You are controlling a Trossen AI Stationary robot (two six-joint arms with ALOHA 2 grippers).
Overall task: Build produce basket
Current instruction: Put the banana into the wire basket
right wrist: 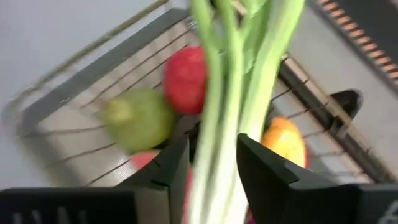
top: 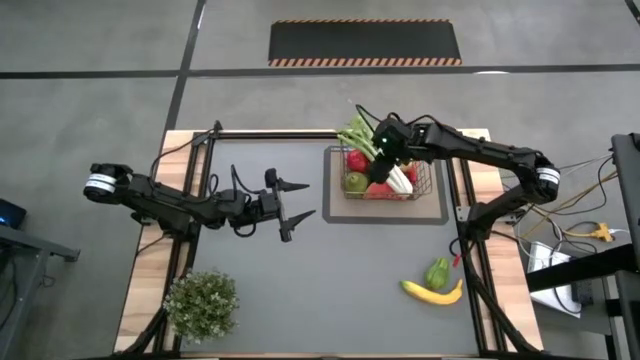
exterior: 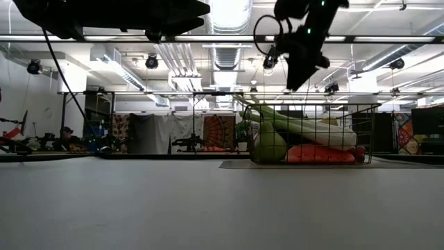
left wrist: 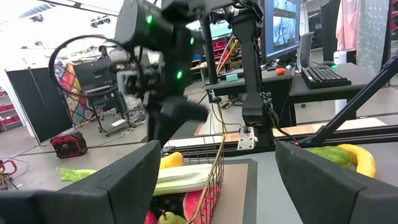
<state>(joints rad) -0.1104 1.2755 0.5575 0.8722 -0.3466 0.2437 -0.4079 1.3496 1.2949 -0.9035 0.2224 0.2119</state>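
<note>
The wire basket (top: 414, 190) stands on a grey-edged tan mat at the table's far right. It holds a red apple (right wrist: 185, 78), a green fruit (right wrist: 137, 118), an orange mango (right wrist: 283, 140) and other red produce. A long leek (top: 400, 180) lies slanted across the basket, its green leaves over the far left corner. My right gripper (top: 383, 165) is opening just above the leek (exterior: 312, 132), its fingers on either side of the stalk (right wrist: 217, 124) without touching it. My left gripper (top: 300, 200) is open and empty above the table's middle. A banana (top: 432, 292) and a green pepper (top: 437, 272) lie on the table at the near right.
A bushy potted plant (top: 202, 303) stands at the near left corner. The arms' frame rails run along the table's left, far and right edges. The dark table top (top: 300, 290) between the plant and the banana is bare.
</note>
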